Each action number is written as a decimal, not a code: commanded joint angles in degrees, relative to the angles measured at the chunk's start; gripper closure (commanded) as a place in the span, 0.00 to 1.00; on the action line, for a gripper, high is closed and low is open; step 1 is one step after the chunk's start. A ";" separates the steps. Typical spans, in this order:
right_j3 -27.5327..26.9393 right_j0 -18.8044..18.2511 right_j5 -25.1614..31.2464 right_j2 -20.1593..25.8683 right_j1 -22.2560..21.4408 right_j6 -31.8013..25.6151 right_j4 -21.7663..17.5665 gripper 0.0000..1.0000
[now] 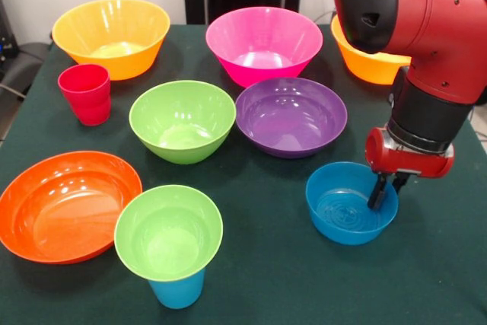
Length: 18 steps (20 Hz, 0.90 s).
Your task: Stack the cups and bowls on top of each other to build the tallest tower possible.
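end effector (386, 192) astride small blue bowl's rim, near right | finger spread: could not tell | green bowl (169, 232) sat on blue cup (177, 289), near left

Eight bowls (183, 121) sit upright, scattered on green cloth; red cup (85, 93) alone; green bowl (169, 232) perches on blue cup (177, 290).

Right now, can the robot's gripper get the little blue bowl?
Probably yes. The gripper hangs right over the blue bowl's back-right rim, with one tip dipping inside and the other outside. Nothing stands between them; the purple bowl sits apart.
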 commanded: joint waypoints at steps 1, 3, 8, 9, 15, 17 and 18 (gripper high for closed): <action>-0.43 -1.71 -0.68 5.88 3.06 4.63 0.26 1.00; 0.50 -2.57 -0.63 6.17 1.64 3.79 0.31 1.00; 1.79 -5.89 4.90 7.88 -4.21 -1.36 1.04 1.00; 2.32 -7.10 5.82 8.28 -5.90 -2.98 0.91 1.00; 0.75 -11.91 11.22 8.02 -9.15 -5.70 0.14 1.00; -1.12 -13.01 13.58 7.51 -9.37 -5.97 -0.22 1.00; -1.65 -13.22 14.38 7.30 -9.47 -5.87 -0.41 1.00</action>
